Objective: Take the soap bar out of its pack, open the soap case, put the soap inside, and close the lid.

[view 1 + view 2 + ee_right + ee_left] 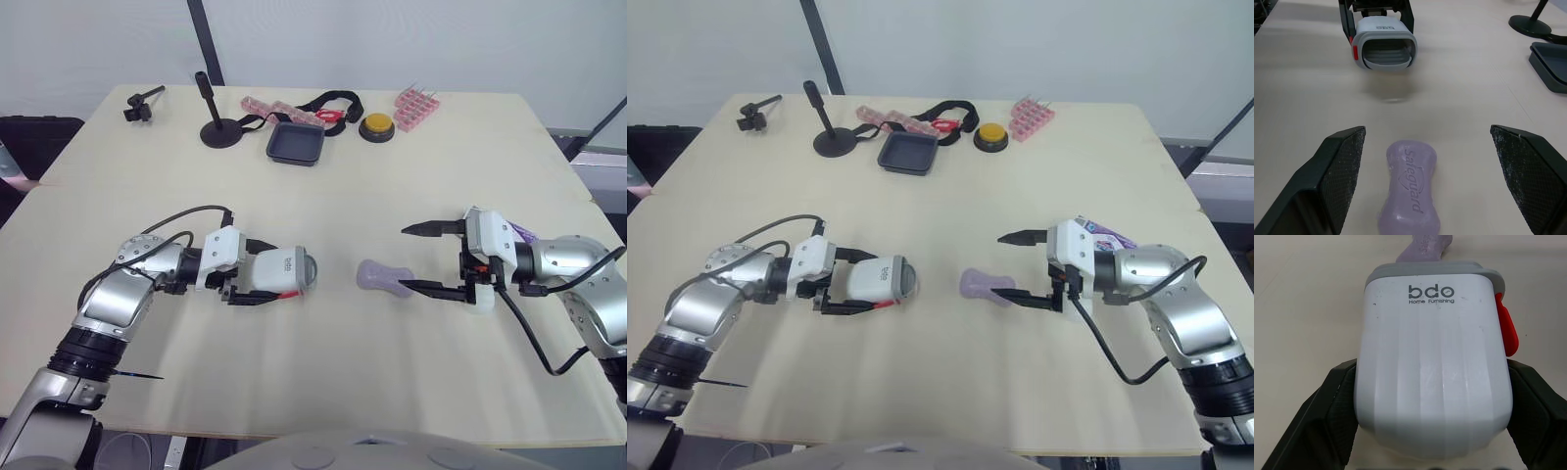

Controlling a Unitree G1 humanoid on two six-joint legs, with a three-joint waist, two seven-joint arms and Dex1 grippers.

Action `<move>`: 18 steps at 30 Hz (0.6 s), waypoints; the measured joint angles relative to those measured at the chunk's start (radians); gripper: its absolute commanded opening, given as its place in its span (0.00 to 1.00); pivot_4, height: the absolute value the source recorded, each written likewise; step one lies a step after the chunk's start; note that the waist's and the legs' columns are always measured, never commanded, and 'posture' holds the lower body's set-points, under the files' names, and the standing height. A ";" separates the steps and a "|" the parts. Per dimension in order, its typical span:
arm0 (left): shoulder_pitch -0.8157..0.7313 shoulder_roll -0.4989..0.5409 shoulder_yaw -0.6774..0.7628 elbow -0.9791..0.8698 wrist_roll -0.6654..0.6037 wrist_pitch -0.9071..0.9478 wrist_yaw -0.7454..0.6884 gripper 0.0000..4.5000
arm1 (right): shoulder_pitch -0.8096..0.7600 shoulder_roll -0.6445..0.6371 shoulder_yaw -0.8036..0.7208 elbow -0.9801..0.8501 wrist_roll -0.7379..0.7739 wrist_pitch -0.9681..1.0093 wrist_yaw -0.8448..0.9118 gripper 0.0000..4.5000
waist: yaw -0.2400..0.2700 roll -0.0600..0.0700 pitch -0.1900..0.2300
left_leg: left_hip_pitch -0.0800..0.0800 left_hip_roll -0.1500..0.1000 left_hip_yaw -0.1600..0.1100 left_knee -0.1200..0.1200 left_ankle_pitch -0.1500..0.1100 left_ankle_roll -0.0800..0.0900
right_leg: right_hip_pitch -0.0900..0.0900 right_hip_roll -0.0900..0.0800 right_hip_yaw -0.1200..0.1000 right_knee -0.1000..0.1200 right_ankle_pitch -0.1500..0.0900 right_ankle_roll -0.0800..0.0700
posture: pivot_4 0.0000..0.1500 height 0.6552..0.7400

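One purple soap bar point(1409, 191) lies bare near the middle of the desk point(323, 372), already out of its pack, long axis pointing left toward the soap case point(1432, 372). The right pincer point(404, 258) stands wide open with its fingers still well above the table, not yet down around the bar, touching neither side as far as the right wrist view shows. Well apart to the left, the left pincer point(274, 272) is clamped across the white case, which lies on its side with its grey mouth turned toward the soap and a red latch at one edge.

The step in hand looks like picking up the bar. It should go best if the fingers move left and down to straddle the narrow waist before squeezing, since the rounded ends would likely slip. Then lift only a little and feed it endwise into the mouth while the left arm holds the case level. A purple wrapper point(1104, 233), probably the pack, sits just behind the right wrist.
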 measured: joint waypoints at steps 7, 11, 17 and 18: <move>0.001 0.020 0.018 -0.008 -0.005 0.019 -0.013 0.77 | 0.040 0.086 -0.005 -0.058 0.028 0.004 -0.042 0.98 | -0.002 0.000 0.000 | 0.001 0.000 0.000 -0.001 0.000 0.000 | 0.000 0.000 0.000 0.000 0.000 0.000 | 1.00 1.00; 0.001 0.039 0.020 -0.011 -0.007 0.027 -0.029 0.77 | 0.061 0.111 -0.004 -0.142 0.058 0.012 -0.060 0.98 | 0.001 0.001 0.000 | 0.002 0.000 0.000 -0.002 0.000 -0.001 | 0.001 0.000 0.000 -0.001 0.000 0.000 | 1.00 1.00; -0.008 0.057 0.024 -0.019 -0.011 0.056 -0.042 0.77 | 0.092 0.099 0.000 -0.114 0.018 -0.009 -0.035 0.98 | -0.001 0.001 0.000 | 0.002 0.000 0.000 -0.003 0.001 -0.001 | 0.001 0.000 0.000 -0.002 0.000 0.000 | 1.00 1.00; -0.015 0.061 0.022 -0.022 -0.011 0.070 -0.043 0.77 | 0.092 0.097 0.000 -0.112 0.016 -0.012 -0.033 0.98 | -0.002 0.001 0.000 | 0.003 0.000 0.000 -0.004 0.001 -0.002 | 0.001 0.000 0.000 -0.002 0.000 0.000 | 1.00 1.00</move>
